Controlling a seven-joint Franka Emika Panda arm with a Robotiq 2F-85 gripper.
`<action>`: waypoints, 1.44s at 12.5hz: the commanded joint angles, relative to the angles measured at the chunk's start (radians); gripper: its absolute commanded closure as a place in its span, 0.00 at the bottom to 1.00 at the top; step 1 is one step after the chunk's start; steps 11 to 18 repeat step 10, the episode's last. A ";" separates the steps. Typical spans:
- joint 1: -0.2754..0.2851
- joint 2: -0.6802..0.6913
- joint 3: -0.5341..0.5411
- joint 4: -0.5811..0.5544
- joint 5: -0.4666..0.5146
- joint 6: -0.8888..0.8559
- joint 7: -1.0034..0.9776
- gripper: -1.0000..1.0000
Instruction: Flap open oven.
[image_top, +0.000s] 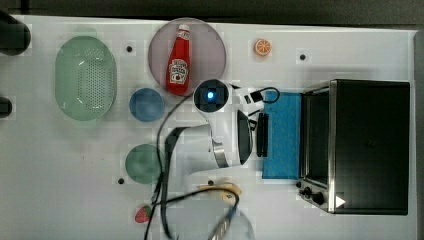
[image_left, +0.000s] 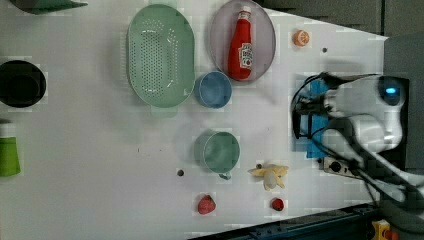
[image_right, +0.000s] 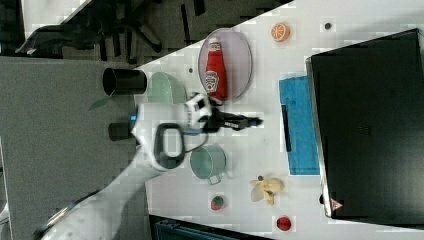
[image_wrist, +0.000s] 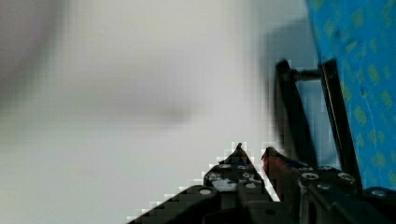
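The oven (image_top: 370, 145) stands at the top view's right, with a black top and a silver front frame. Its blue door (image_top: 282, 135) lies folded down flat on the table, and the black bar handle (image_top: 262, 134) runs along the door's outer edge. In the right view my gripper (image_right: 256, 121) points toward the handle (image_right: 285, 127) with a short gap between them. In the wrist view my fingertips (image_wrist: 252, 150) stand a narrow slit apart with nothing between them, and the handle (image_wrist: 292, 116) runs just beside them.
A ketchup bottle (image_top: 179, 62) lies on a round plate (image_top: 210, 45). A green colander (image_top: 85, 77), a blue bowl (image_top: 146, 104) and a green cup (image_top: 142, 163) sit at the top view's left. A banana (image_right: 267, 189), a strawberry (image_right: 216, 202) and an orange half (image_top: 262, 47) lie nearby.
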 joint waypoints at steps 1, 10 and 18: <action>0.010 -0.178 0.005 0.093 0.157 -0.134 0.050 0.83; 0.009 -0.351 -0.001 0.455 0.290 -0.704 0.279 0.83; 0.009 -0.351 -0.001 0.455 0.290 -0.704 0.279 0.83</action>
